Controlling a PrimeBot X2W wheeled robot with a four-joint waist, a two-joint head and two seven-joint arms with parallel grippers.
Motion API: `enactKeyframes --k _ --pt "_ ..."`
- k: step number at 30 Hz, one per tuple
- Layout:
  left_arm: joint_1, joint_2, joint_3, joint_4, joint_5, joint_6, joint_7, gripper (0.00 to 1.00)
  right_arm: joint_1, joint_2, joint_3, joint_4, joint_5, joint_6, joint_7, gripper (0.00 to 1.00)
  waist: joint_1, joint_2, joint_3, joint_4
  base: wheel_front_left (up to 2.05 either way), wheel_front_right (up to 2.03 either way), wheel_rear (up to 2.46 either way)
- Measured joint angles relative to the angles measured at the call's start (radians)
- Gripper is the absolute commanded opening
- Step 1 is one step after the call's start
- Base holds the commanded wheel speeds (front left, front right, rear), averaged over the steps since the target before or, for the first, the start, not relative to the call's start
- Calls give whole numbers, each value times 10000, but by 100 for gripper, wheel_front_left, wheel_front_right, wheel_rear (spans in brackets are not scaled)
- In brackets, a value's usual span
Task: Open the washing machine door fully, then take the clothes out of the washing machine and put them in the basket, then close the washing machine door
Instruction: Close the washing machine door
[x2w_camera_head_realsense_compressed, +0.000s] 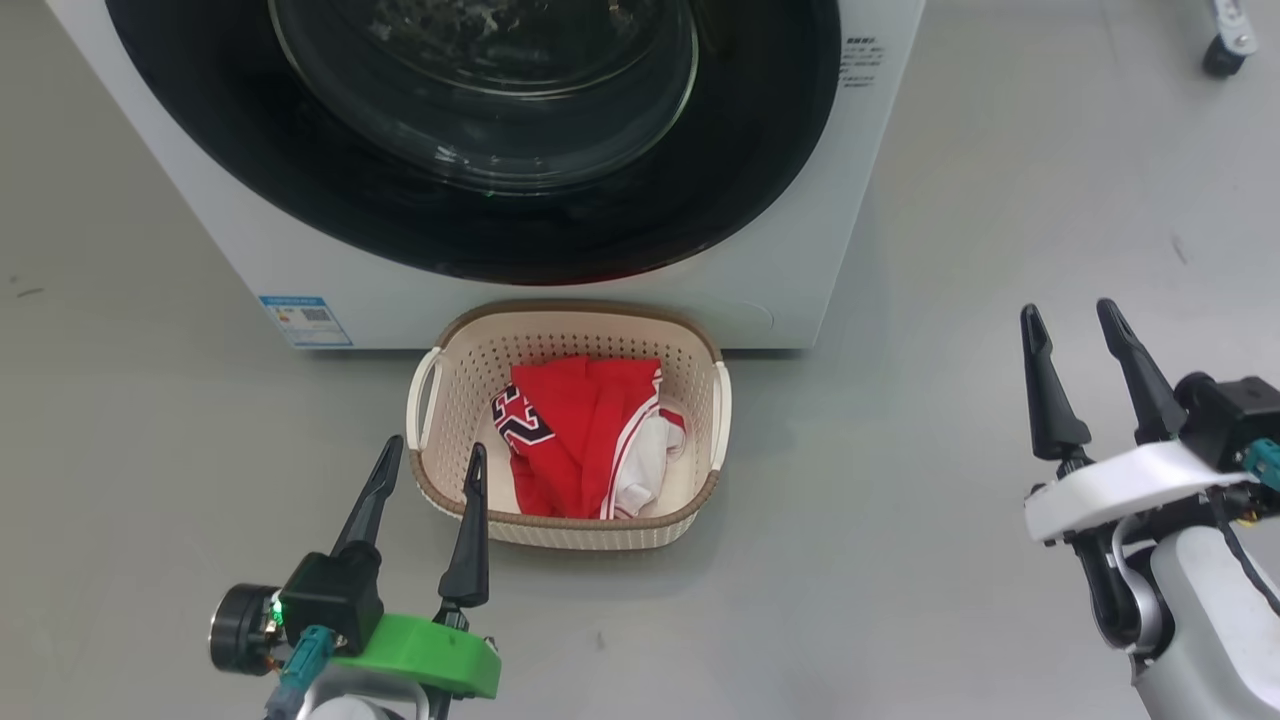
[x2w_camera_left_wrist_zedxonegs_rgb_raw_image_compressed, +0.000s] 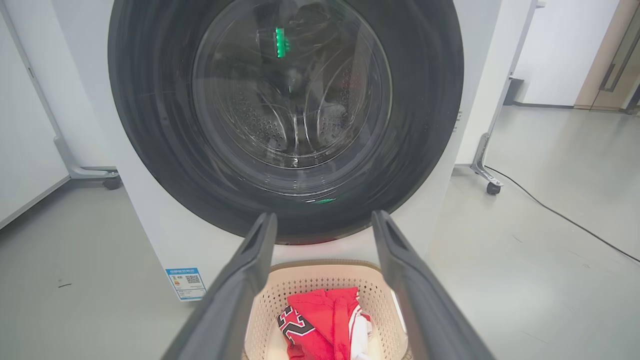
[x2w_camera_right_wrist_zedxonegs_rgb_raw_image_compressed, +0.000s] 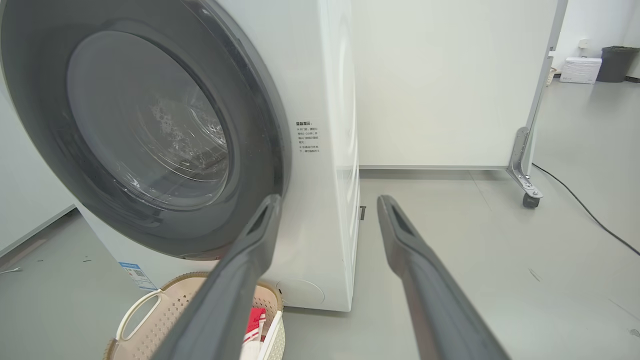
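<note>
L gripper (x2w_camera_head_realsense_compressed: 437, 446) + R gripper (x2w_camera_head_realsense_compressed: 1066, 308) both wide open, empty; clothes (x2w_camera_head_realsense_compressed: 575, 435) in basket (x2w_camera_head_realsense_compressed: 570, 308), washing machine door (x2w_camera_head_realsense_compressed: 480, 120) looks shut.
L gripper: tips at basket's near-L corner, pointing fwd at washing machine (x2w_camera_head_realsense_compressed: 780, 290). R gripper: nothing betw fingers, well apart to R of basket over bare floor (x2w_camera_head_realsense_compressed: 950, 500), aimed past machine's R front edge. Door lies ahead + above both; rim flush w/ front panel in R wrist view, so prob latched, can't confirm. Basket at foot of machine, long axis L-R. L arm nearer clothes + door centre; R nearer door's R edge. Judgement: task approx done, next = pull back.
</note>
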Motion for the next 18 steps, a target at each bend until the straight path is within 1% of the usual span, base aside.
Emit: enactKeyframes --k 3,9,11,13,16,18 --pt "164 31 111 102 -2 0 0 100 394 15 -221 -144 -157 -192 0 100 0 0 -212 -129 0 0 0" --pt "406 71 157 169 -10 0 0 100 1288 65 -397 -481 -324 -336 0 100 0 0 -615 -317 0 0 0" --pt "451 81 153 165 -10 0 0 100 1566 54 -512 -629 -414 -481 0 100 0 0 -710 -368 0 0 0" --pt "477 81 157 161 -15 0 0 100 1785 35 -614 -765 -497 -487 0 100 0 0 -775 -407 0 0 0" --pt "539 88 161 150 -36 0 0 100 2089 27 -715 -986 -614 -625 0 100 0 0 -838 -443 0 0 0" --pt "561 92 174 144 -36 0 0 100 2253 54 -757 -1118 -646 -648 0 100 0 0 -865 -458 0 0 0"
